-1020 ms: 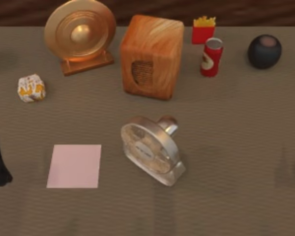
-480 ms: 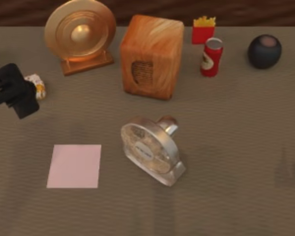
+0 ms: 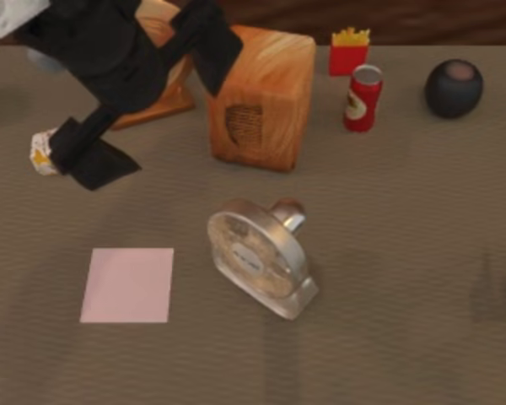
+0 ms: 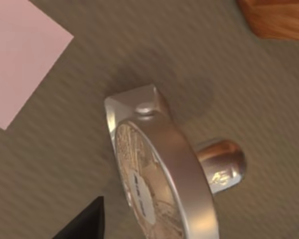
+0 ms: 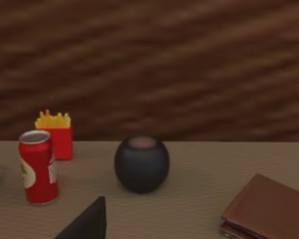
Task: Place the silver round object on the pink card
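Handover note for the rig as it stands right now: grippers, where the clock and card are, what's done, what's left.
Left arm: up over the table's far left; gripper near the small wrapped bundle, holding nothing; open or shut not visible.
Right arm: parked off the right edge.
Shiny silver round metal clock: near table centre, ungrasped.
Flat pale pink square card: left of the clock, apart from it, bare.
Done: nothing placed.
Left: grasp clock, set it on card.

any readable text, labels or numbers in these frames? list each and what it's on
None can be read.
Silver round object: dark marks on the dial, too blurred to read.
Red can: pale label patch, no legible letters.
Fries box: plain red, no visible print.
Crumpled wrapper: yellow marks, unreadable.
Pink card: blank.
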`<state>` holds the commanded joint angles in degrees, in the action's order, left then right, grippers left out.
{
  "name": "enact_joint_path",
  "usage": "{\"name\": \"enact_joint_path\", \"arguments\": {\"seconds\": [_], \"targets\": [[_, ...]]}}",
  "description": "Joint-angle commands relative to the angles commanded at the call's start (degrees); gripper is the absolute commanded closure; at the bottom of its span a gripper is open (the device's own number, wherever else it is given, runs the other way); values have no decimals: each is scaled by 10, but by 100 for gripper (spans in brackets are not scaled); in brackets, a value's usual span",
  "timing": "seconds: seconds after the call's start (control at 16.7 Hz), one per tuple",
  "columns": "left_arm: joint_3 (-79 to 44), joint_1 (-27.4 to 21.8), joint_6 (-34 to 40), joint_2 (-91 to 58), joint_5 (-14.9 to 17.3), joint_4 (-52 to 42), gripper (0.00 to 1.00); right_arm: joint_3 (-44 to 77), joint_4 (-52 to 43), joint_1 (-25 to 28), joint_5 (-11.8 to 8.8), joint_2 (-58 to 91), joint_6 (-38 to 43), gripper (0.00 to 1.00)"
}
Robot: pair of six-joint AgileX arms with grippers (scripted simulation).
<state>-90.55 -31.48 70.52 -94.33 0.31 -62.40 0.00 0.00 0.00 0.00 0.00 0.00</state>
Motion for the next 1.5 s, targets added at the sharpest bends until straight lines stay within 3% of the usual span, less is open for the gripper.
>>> {"name": "enact_joint_path", "arguments": {"seconds": [0.24, 0.48, 0.9, 1.26, 1.5], "targets": [[-152, -59, 128, -175, 0, -121, 0, 0, 0, 0, 0, 0, 0, 0], [-235, -92, 201, -268, -1, -195, 0, 0, 0, 0, 0, 0, 0, 0], [-243, -93, 209, -278, -1, -201, 0, 0, 0, 0, 0, 0, 0, 0], [-145, -95, 208, -277, -1, -106, 0, 0, 0, 0, 0, 0, 0, 0], [-130, -95, 209, -277, -1, -90, 0, 0, 0, 0, 0, 0, 0, 0]]}}
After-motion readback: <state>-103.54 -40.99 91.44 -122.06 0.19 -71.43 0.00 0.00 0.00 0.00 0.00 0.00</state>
